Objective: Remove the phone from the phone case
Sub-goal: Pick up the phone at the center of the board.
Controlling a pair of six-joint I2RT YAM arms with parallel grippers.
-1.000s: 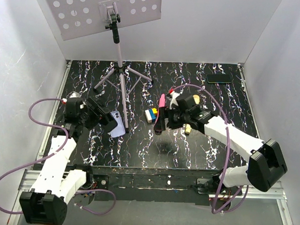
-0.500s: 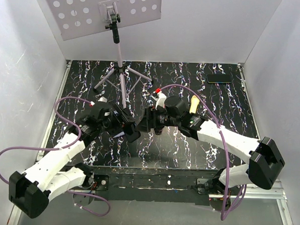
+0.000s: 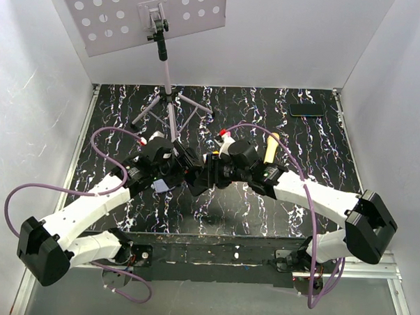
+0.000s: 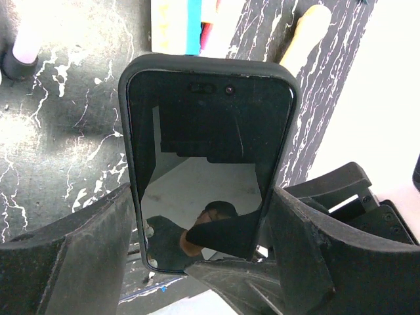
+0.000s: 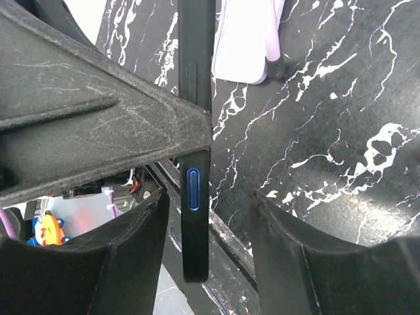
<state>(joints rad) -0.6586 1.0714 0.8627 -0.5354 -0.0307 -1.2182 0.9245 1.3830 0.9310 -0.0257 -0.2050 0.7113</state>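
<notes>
The phone (image 4: 209, 151) has a glossy black screen, a thick dark rim and a blue side button. My left gripper (image 4: 203, 197) is shut on its long sides and holds it above the table centre (image 3: 194, 176). In the right wrist view the phone (image 5: 195, 197) shows edge-on between the fingers of my right gripper (image 5: 210, 197). That gripper is open, with a gap on each side of the phone. In the top view the right gripper (image 3: 205, 172) meets the left gripper (image 3: 188, 176). The pale lavender phone case (image 5: 243, 39) lies flat on the table, partly under the left arm (image 3: 161, 187).
A tripod (image 3: 172, 107) stands behind the grippers, one leg's foot (image 5: 279, 65) beside the case. A second dark phone (image 3: 306, 109) lies at the back right. A cream handle (image 3: 271, 147), coloured blocks (image 4: 190, 26) and a pink marker (image 4: 26, 39) lie nearby.
The left arm has swung right to the table centre with the phone. The right gripper has moved left and now brackets the phone. The lavender case has stayed on the table.
</notes>
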